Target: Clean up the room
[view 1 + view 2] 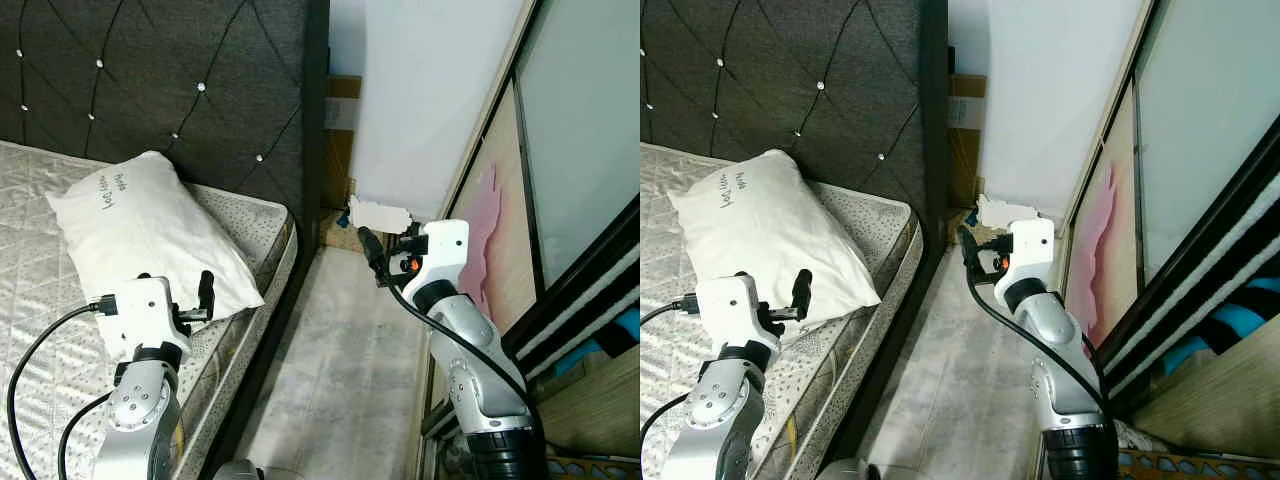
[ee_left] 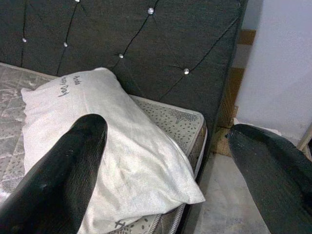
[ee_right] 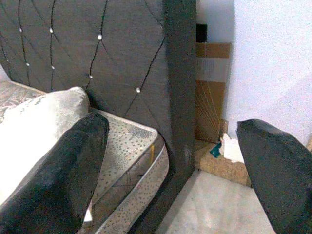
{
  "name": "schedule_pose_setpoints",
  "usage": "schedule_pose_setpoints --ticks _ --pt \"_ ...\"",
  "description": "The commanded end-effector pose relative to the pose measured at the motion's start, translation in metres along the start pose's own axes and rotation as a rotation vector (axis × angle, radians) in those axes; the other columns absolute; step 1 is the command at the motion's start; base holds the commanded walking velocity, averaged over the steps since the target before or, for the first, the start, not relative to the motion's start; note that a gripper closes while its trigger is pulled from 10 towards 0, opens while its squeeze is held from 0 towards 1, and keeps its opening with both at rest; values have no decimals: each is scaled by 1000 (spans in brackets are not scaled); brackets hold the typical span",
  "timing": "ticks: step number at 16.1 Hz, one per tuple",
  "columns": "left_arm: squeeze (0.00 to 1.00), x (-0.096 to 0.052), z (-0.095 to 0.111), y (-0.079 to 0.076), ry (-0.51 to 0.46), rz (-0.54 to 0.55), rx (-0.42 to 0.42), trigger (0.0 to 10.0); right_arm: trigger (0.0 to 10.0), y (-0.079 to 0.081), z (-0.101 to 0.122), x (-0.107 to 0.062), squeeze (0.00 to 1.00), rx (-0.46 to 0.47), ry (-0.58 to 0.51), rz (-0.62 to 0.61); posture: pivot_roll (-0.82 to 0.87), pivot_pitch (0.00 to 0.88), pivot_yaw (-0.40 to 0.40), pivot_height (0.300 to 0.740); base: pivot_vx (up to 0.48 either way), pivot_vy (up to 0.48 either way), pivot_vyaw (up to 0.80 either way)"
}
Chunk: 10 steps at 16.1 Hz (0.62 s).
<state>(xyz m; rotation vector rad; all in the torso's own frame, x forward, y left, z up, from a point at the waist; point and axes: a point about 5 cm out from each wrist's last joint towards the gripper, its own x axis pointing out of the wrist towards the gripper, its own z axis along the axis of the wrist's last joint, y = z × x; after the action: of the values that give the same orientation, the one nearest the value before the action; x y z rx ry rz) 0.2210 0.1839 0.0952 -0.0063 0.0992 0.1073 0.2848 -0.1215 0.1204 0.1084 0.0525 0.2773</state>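
Observation:
A white pillow with handwriting on it lies on the mattress, close to the dark quilted headboard. My left gripper is open at the bed's edge, just short of the pillow's near corner, with nothing between its fingers. My right gripper is raised over the floor strip beside the bed, open and holding nothing. It faces the headboard's end post. A crumpled white thing lies at the far end of the floor, against the wall, on a brown woven block.
A narrow pale floor strip runs between the bed and the sliding wardrobe doors on the right. A cardboard box stands in the gap behind the headboard. A pink shape shows on the lower door panel.

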Motion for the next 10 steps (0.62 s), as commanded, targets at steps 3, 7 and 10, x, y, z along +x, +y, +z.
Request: schedule_pose_setpoints --ticks 3,7,10 --pt "0 2 3 0 -16 0 7 10000 10000 0 3 2 0 -22 8 12 -31 0 -23 740 0 0 0" --pt "0 2 3 0 -16 0 7 10000 10000 0 3 2 0 -22 8 12 -31 0 -23 740 0 0 0" --pt "0 2 3 0 -16 0 7 10000 10000 0 3 2 0 -22 8 12 -31 0 -23 740 0 0 0"
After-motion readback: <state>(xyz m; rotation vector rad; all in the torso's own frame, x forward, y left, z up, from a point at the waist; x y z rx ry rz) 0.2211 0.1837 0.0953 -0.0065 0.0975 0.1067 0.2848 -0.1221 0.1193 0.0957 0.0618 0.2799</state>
